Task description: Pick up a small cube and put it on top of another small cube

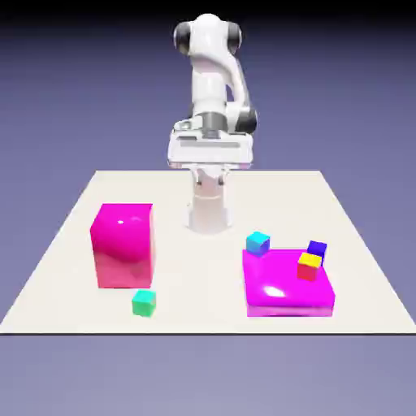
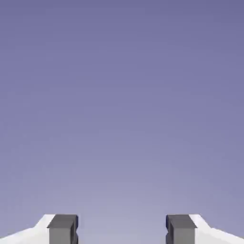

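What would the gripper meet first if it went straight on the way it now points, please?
Probably nothing: the open gripper faces only plain backdrop in the hand view, though anything beyond that picture can't be judged.

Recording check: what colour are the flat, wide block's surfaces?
Glossy magenta on the flat, wide block; it shows best in the exterior view.

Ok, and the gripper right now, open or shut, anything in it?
Gripper: open, jaws apart, holding nothing.
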